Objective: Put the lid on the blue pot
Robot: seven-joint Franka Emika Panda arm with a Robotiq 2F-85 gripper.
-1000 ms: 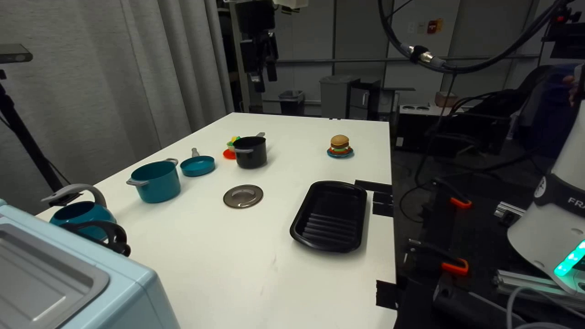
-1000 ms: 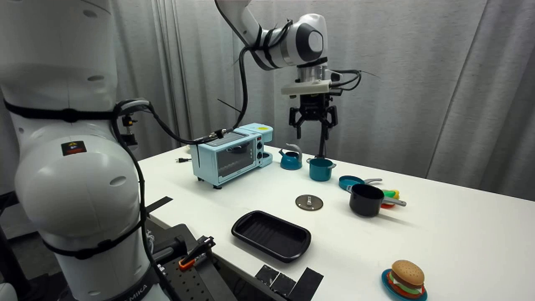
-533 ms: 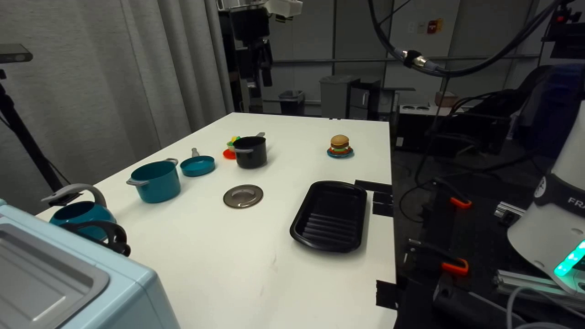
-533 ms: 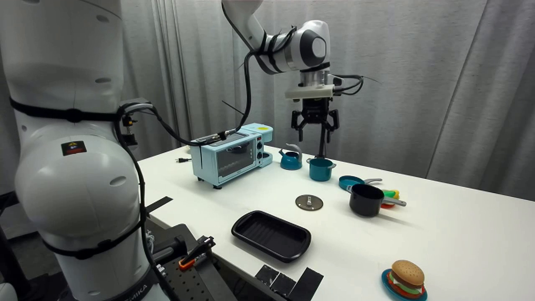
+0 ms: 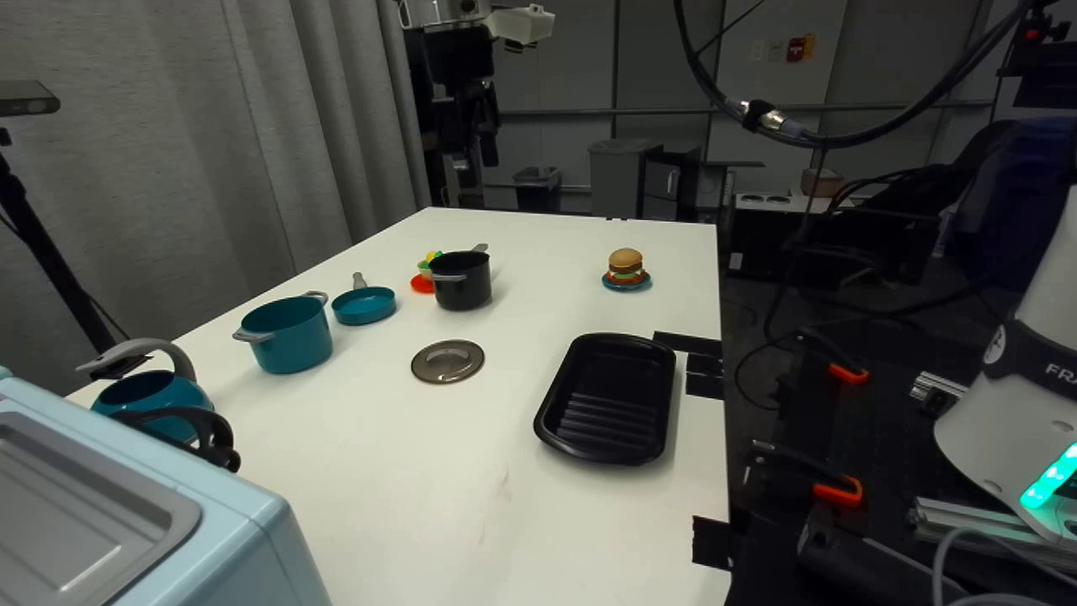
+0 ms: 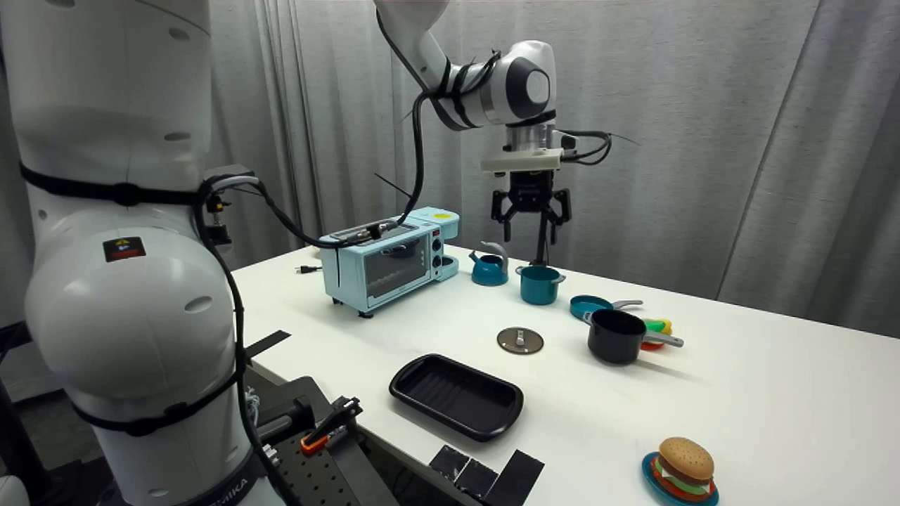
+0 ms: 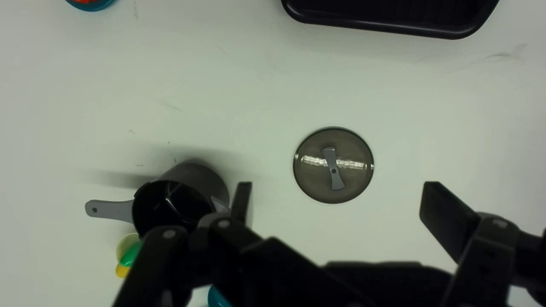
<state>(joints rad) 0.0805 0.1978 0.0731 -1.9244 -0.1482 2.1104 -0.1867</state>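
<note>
White table (image 5: 404, 471): in an exterior view the lid (image 5: 447, 362) lies near centre, the blue pot (image 5: 293, 343) uncovered at left; lifting and placing remain (gripper (image 6: 530, 235) wide, empty).

My gripper (image 7: 337, 187) looks blurry in my wrist view and covers some of the black pot (image 7: 200, 177). The top edge cuts off the black tray (image 7: 375, 26) and a blue plate (image 7: 91, 7). I can't tell which blue thing (image 7: 216, 299) peeks out at the bottom. In an exterior view, the oven (image 5: 143, 513) hides some of the kettle (image 5: 187, 397).
</note>
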